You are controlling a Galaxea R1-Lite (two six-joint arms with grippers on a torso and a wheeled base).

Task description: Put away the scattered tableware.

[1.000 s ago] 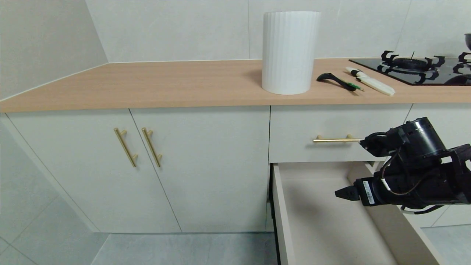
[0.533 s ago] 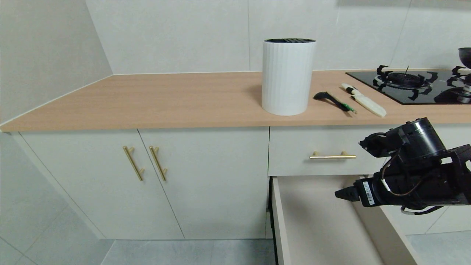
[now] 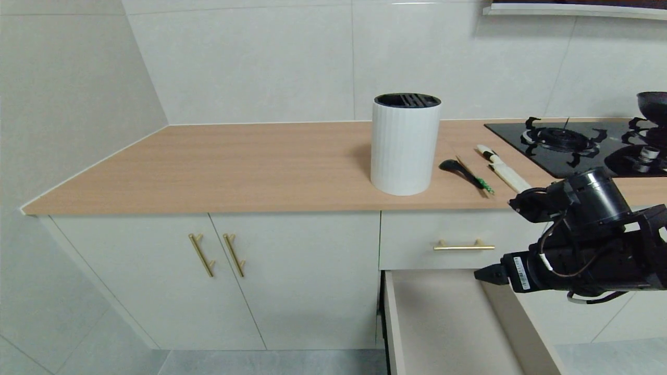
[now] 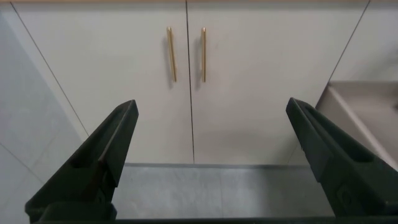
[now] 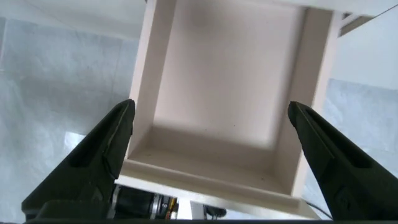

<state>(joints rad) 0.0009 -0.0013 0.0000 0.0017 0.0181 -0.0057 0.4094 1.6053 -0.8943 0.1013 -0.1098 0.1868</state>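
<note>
Head high; wrists possibly sharing drawer (image 3: 443,323)

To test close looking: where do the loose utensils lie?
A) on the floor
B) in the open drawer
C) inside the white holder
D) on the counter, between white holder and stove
D: the black spoon and knife lie on the counter between the white holder and the stove.

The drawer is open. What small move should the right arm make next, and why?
Probably lift the right gripper toward the black spoon on the counter: its fingers are open and empty over the open drawer.
</note>
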